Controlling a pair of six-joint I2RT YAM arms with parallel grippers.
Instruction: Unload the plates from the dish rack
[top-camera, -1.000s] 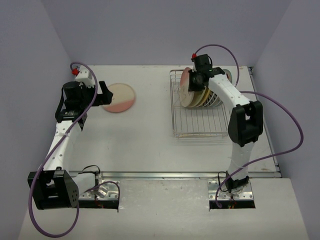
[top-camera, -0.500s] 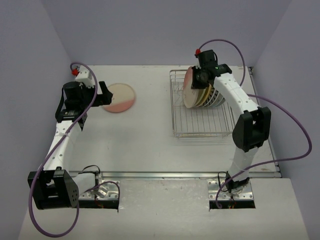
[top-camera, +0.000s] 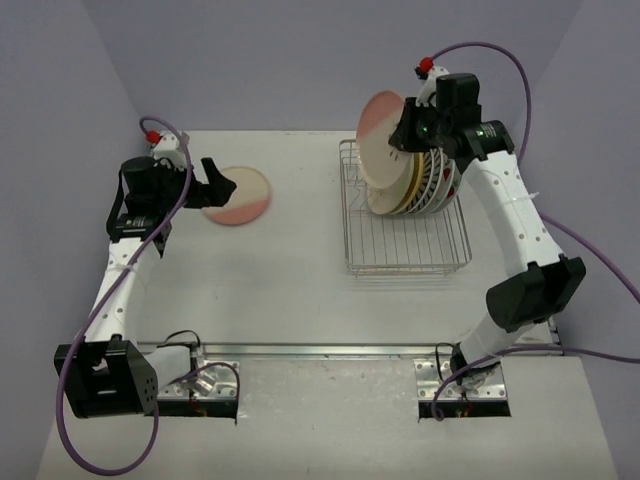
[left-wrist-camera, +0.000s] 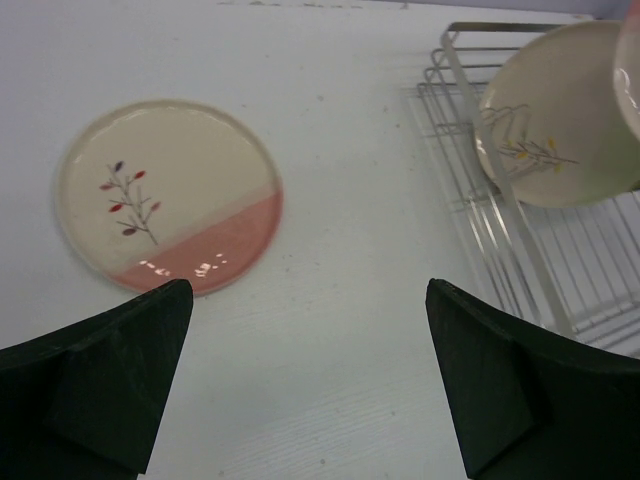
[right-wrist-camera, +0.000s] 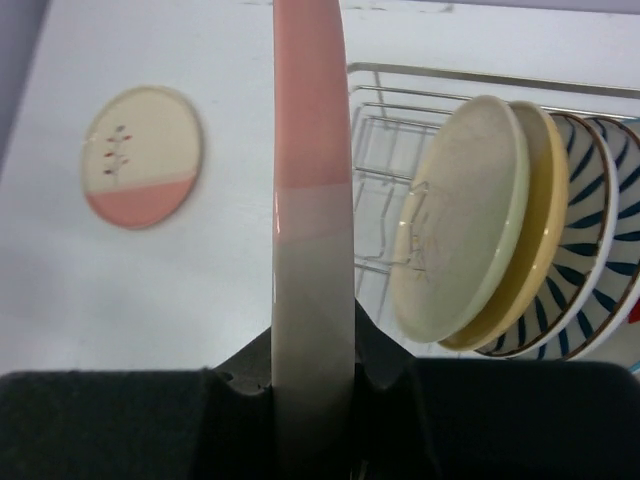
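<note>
My right gripper (top-camera: 412, 130) is shut on the rim of a cream and pink plate (top-camera: 381, 140), held on edge above the far left part of the silver wire dish rack (top-camera: 400, 245); the plate shows edge-on in the right wrist view (right-wrist-camera: 312, 230). Several plates still stand in the rack (top-camera: 420, 185): cream (right-wrist-camera: 455, 235), yellow (right-wrist-camera: 535, 215) and blue-striped (right-wrist-camera: 590, 250). Another cream and pink plate (top-camera: 240, 195) lies flat on the table at the left, also in the left wrist view (left-wrist-camera: 168, 192). My left gripper (top-camera: 218, 187) is open and empty beside it.
The rack's near half (top-camera: 405, 250) is bare wire grid. The rack's corner also shows at the right of the left wrist view (left-wrist-camera: 520, 240). White table (top-camera: 290, 270) lies between the flat plate and the rack. Lilac walls close in the back and sides.
My right gripper has lifted the cream and pink plate up out of the rack and back toward the wall. The left gripper has shifted slightly toward the flat plate.
</note>
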